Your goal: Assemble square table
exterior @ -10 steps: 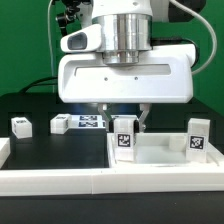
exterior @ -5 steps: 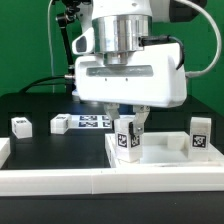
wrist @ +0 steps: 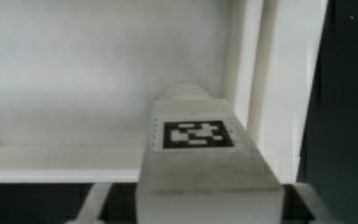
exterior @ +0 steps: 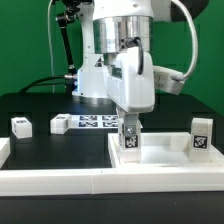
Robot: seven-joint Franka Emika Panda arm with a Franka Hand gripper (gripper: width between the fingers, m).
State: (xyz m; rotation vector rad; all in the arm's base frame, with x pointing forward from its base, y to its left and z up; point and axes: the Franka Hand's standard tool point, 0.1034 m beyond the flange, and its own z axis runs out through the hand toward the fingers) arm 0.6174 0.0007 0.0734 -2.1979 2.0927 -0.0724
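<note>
Now claw (exterior: 129,127) rotated edge-on, gripping upright leg (exterior: 129,142), leg standing on square table (exterior: 165,153).

Bright, even light; whites nearly blown out; wrist view soft, blurred close-up.

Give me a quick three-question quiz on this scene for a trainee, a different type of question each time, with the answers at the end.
1. True or false: the gripper is closed on a leg, holding it upright at a corner of the tabletop.
2. How many loose legs lie on the black table at the exterior view's left?
3. Pick one. The second upright leg is: A) lying on the black table; B) standing on the tabletop at the exterior view's right; C) in the gripper.

Key: 1 true; 2 two; 3 B.
</note>
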